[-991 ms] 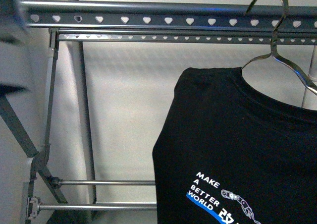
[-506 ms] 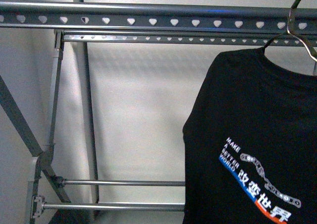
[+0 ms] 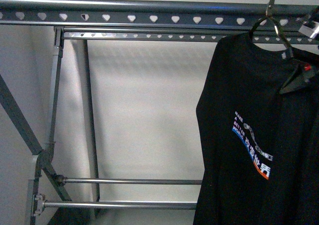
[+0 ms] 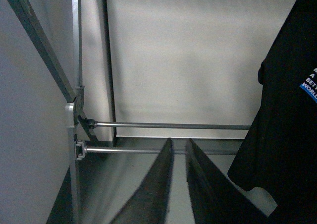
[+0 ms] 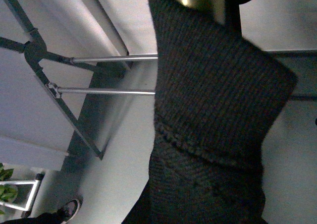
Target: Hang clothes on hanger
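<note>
A grey metal clothes rack [image 3: 149, 13] fills the front view, its round top rail running across above flat bars punched with heart-shaped holes, and two thin crossbars [image 3: 129, 181] spanning its lower frame in front of a pale wall [image 3: 144, 110]. At the right end of the rack a black T-shirt [image 3: 234, 150] hangs on a wire hanger [image 3: 271, 21], whose hook rises to the level of the top rail at the upper right corner; whether the hook actually rests on the rail cannot be told. The shirt falls straight down, turned partly side-on, with its white, blue and red print [image 3: 253, 150] facing left and forward. The dark right gripper with a small red mark reaches in at the shirt's right shoulder.

In the left wrist view the left gripper [image 4: 179, 152] points toward the rack's lower crossbars, its two dark fingers [image 4: 148, 194] close together with a narrow gap between them and nothing held; the shirt's hem and sleeve hang well off to its side. In the right wrist view black ribbed fabric [image 5: 213, 115] covers most of the picture right in front of the camera, hiding the right gripper, so its opening and hold cannot be told. A shoe [image 5: 69, 210] and green leaves [image 5: 6, 184] show on the floor beyond the rack's legs.
</note>
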